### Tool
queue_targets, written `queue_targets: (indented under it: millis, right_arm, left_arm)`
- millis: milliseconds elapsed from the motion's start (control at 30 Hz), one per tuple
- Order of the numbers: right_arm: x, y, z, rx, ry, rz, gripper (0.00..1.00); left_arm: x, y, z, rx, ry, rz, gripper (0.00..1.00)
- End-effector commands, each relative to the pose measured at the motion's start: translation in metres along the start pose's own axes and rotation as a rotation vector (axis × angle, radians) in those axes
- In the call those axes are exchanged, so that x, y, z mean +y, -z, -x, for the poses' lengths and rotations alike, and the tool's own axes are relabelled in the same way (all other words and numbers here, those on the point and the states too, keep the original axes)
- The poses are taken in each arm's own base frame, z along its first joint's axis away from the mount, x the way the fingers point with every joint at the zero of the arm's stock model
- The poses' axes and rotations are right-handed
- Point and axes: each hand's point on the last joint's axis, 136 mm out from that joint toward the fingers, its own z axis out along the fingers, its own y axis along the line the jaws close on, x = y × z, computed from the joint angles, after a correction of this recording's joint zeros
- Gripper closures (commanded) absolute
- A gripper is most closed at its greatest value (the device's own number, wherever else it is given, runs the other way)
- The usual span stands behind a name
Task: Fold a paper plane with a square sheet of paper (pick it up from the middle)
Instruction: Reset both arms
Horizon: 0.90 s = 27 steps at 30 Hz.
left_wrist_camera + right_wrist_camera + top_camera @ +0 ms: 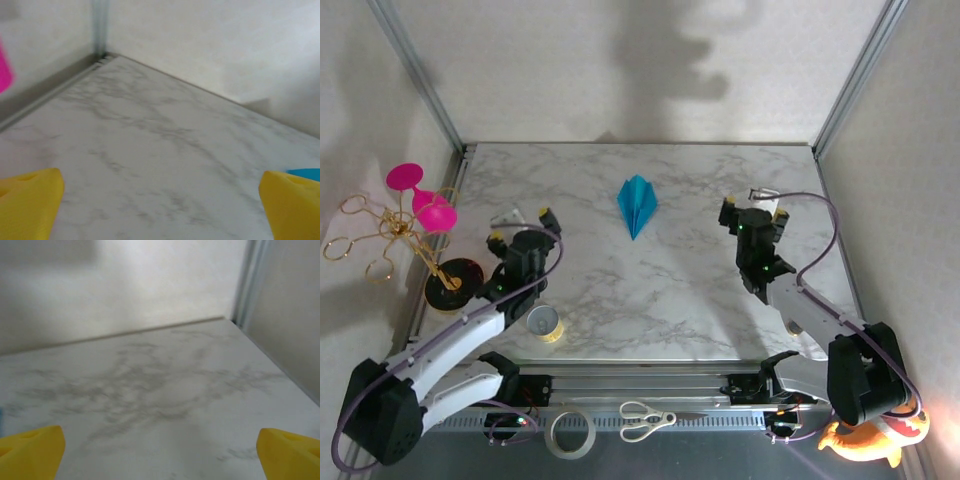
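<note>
Paper plane [637, 205] lay flat on the marble table [700, 300], mid-width and toward the far side, with its long axis running far-to-near and its nose pointing back at the arm bases. Left gripper [522, 225] sat to its left and right gripper [756, 207] to its right. Both had jaws spread wide, held nothing, and were well apart from the plane at about equal range, so neither arm was clearly nearer. Folding looked done to me; any re-grab would come in sideways, across that axis.
</note>
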Motion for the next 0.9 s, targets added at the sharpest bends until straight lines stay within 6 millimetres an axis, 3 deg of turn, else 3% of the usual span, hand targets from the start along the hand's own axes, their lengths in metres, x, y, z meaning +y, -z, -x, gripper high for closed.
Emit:
queue_targets:
  millis: [0, 133, 267, 400, 867]
  right_arm:
    - [-0.037, 0.004, 0.008, -0.093, -0.016, -0.114, 0.01]
    - [-0.055, 0.01, -0.012, -0.149, 0.012, -0.114, 0.01]
    - [-0.059, 0.009, -0.033, -0.145, 0.048, -0.086, 0.01]
    - [-0.063, 0.008, -0.049, -0.157, 0.049, -0.054, 0.01]
    - [-0.041, -0.006, -0.057, -0.216, 0.08, 0.143, 0.01]
  left_arm:
    - [0.043, 0.001, 0.018, -0.131, 0.047, 0.116, 0.0]
    - [0.084, 0.004, 0.0, -0.171, -0.016, 0.223, 0.0]
    - [0.099, 0.001, -0.015, -0.178, -0.041, 0.226, 0.0]
    - [0.091, -0.005, -0.02, -0.196, -0.042, 0.106, 0.0]
    - [0.042, -0.031, -0.038, -0.182, -0.102, -0.273, 0.0]
